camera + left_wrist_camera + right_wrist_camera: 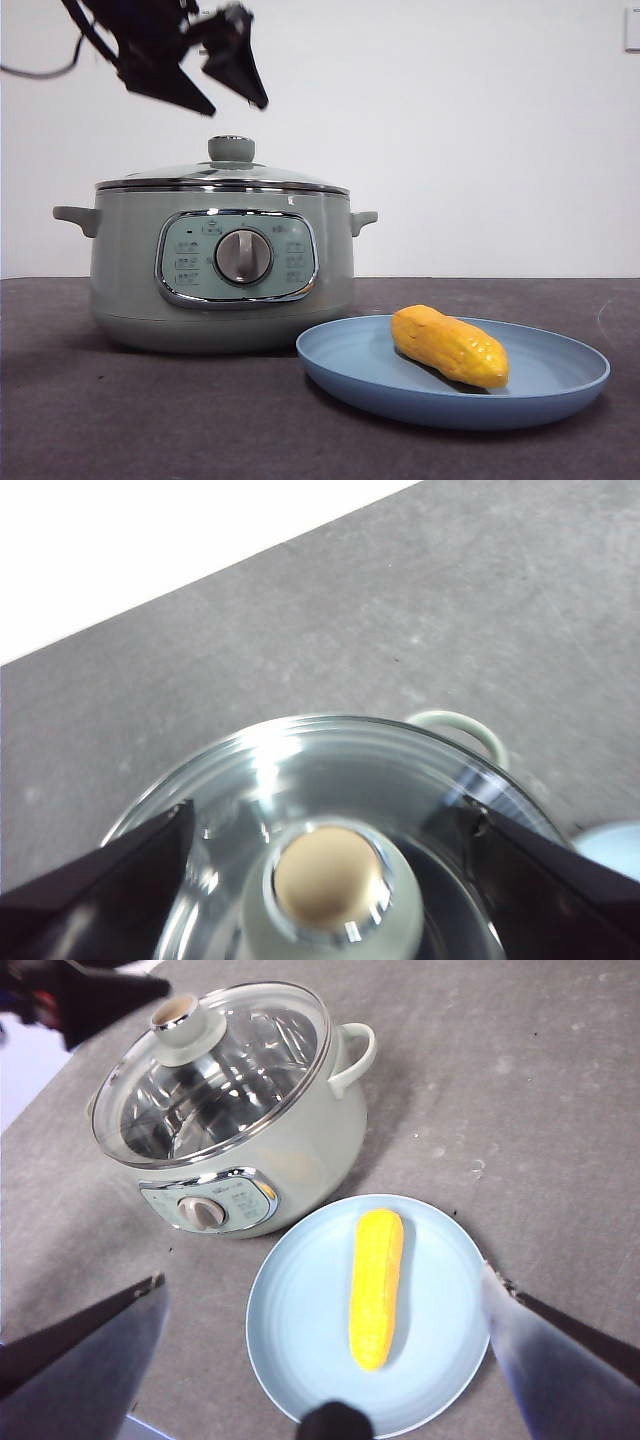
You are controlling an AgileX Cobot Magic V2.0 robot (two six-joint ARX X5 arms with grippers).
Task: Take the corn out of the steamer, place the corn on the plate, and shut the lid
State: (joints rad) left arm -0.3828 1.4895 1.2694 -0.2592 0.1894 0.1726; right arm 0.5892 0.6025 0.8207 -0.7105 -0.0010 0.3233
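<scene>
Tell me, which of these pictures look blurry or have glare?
Left wrist view: the knob is soft and out of focus, and glare streaks the glass lid. Right wrist view: the near fingers blur to grey. Front view: sharp except for the blurred left gripper, with shine on the corn.

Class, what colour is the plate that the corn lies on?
Light blue. The plate shows best in the right wrist view, with the yellow corn lying on it.

Lid [222, 174] closing steamer [220, 265], clear air above plate [560, 385], corn [449, 346] occupying its middle
</scene>
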